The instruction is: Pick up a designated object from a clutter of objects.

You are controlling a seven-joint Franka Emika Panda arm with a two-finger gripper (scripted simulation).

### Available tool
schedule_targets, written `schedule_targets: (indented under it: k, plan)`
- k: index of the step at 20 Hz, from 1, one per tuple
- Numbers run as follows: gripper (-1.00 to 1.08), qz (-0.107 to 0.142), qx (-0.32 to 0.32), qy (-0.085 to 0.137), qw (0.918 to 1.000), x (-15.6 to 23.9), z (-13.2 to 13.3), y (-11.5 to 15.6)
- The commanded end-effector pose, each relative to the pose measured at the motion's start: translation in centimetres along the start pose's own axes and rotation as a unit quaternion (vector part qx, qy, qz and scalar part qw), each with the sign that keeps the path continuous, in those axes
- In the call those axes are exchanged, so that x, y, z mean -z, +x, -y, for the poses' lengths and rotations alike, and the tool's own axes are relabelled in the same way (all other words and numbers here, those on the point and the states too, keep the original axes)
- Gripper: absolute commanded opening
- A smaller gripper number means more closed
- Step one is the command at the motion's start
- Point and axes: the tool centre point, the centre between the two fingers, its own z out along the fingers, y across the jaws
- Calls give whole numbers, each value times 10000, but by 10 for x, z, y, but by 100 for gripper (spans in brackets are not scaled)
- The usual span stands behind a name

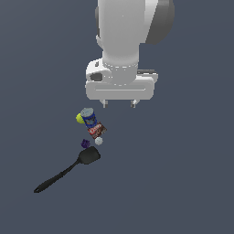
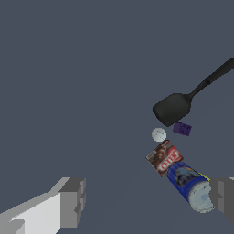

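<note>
Tool spread wide and holding nothing, above the bench; purple block lies close to spatula blade and white ball, with the packet nearer the blue can.

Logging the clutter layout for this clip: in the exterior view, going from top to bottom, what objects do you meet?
Blue can → brown-red packet → small white ball → black spatula. Yellow-green ball and purple block overlap these in height, so omitted.

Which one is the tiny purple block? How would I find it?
Find the long black spatula and follow it to its flat head. The purple block sits right by that head, next to the white ball. It is the only dark, boxy piece, much smaller than the blue can.
</note>
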Motion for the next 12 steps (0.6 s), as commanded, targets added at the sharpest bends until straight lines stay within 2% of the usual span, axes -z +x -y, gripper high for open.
schedule_targets:
  k: [1,7,12]
  plan:
    - [100,5,-55,12,10000,-8,-6,3]
    - [100,3,-289,55,9996,-45,-32,15]
    - [100,-3,-602,84,9981,-94,-67,24]
